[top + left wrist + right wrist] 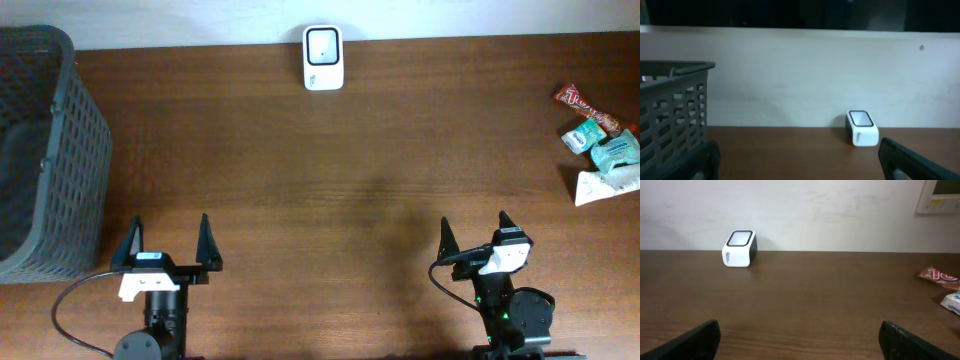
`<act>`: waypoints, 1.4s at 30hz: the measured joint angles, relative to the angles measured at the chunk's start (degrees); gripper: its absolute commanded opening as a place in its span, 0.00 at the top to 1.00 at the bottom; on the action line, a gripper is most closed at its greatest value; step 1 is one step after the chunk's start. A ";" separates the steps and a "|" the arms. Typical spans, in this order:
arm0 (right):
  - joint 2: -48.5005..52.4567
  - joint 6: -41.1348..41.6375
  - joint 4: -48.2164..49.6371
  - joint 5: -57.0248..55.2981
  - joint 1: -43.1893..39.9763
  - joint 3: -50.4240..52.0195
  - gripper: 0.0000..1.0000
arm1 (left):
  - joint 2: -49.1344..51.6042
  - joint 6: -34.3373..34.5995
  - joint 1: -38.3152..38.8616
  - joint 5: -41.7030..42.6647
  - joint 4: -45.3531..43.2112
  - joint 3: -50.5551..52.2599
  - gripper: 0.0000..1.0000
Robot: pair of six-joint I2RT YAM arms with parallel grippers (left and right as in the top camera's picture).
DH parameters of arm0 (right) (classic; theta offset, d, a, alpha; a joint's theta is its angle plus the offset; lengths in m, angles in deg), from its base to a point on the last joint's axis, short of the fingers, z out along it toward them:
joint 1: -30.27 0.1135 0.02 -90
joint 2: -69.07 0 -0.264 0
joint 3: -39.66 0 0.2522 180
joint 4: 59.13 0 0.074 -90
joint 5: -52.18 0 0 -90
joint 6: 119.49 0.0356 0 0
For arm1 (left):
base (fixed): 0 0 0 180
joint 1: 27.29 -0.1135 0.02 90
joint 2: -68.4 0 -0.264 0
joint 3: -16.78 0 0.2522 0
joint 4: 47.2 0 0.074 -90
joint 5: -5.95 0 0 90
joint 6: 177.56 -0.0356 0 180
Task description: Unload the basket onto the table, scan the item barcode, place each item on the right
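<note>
Fingers (206, 245): both pairs are seen spread wide, and nothing is held between them.
Left gripper (171, 226): placed at the lower left of the overhead frame, over bare wood, near the basket's lower corner.
Right gripper (474, 222): placed at the lower right of the overhead frame, also over bare wood.
Items: a small cluster of packets is found at the right edge of the overhead frame, on the table (320, 180), well apart from both grippers.
Red wrapper (585, 105): long and red with white lettering, laid topmost in the cluster.
Teal packets (617, 150): pale green-blue and white, crowded just below the red one.
White sachet (600, 185): pointed and plain, laid lowest in the cluster.
Scanner (323, 57): a white box with a dark framed window is set at the upper centre, by the table's far edge.
Basket (75, 70): dark grey lattice, cut off by the left edge of the overhead frame.
Hard to make out: the packets' print is too small to be read, and whether a barcode faces up cannot be told. In the right wrist view only the red wrapper and a corner of a pale packet are shown, cut by the right edge.
</note>
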 measured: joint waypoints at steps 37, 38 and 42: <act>0.00 0.09 0.00 0.00 0.00 0.00 0.01 | -0.22 -6.01 0.00 -3.34 9.84 6.08 0.01; 0.00 0.11 0.00 0.00 0.00 0.00 0.01 | -0.22 -6.01 0.00 -3.37 9.84 6.08 0.01; 0.00 0.09 0.00 0.00 0.00 0.00 0.01 | -0.22 -5.31 0.00 -3.37 9.81 6.08 0.01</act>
